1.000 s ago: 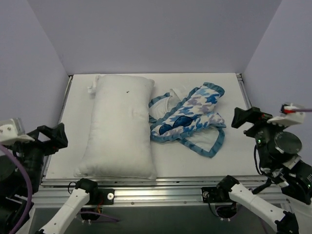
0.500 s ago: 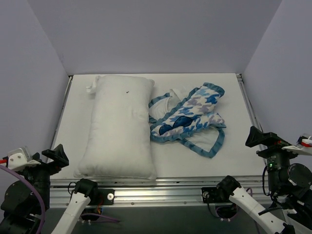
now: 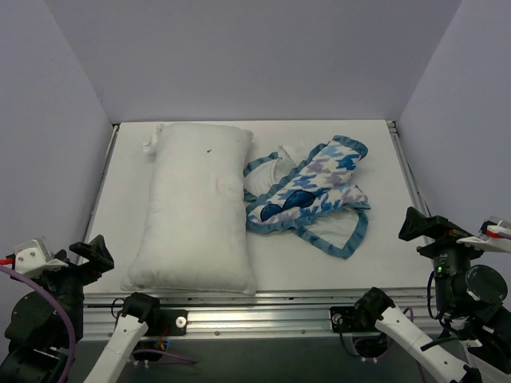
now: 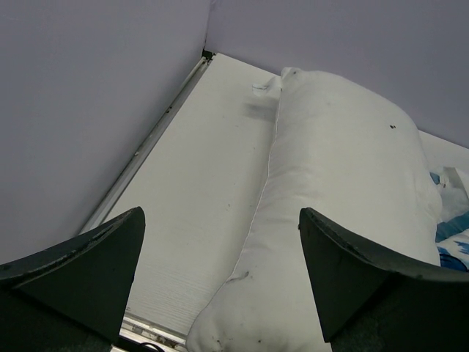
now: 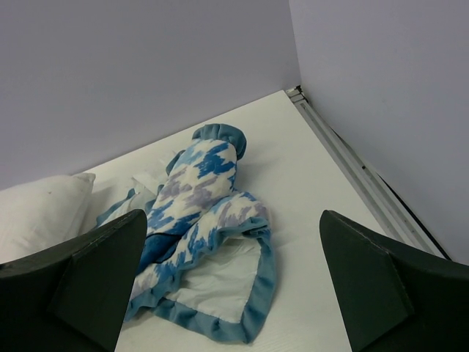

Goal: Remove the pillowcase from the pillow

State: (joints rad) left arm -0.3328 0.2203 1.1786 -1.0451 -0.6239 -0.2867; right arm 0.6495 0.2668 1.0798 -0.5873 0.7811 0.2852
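Both arms are pulling back toward their bases. The left gripper [image 3: 94, 254] is sitting lower and closer to the front-left corner of the table [image 3: 383, 159] than a second ago, and the right gripper [image 3: 417, 225] is dropping back off the front-right side in the same way. Over the last half second they are barely shifting, so the retreat is probably nearly over. Both are standing with fingers spread wide and gripping nothing; each wrist view is showing only open space between its fingers. The pillow [image 3: 196, 207] is lying bare along the left half of the table and is keeping its place. The pillowcase [image 3: 307, 195] is lying crumpled just beside it on the right, fully off, its near flap showing the white inside [image 3: 331, 227]; it is not moving either. Whether its blue ruffled trim [image 3: 345, 239] is touching the pillow's edge I cannot tell. Judging from this, the removal is looking done.
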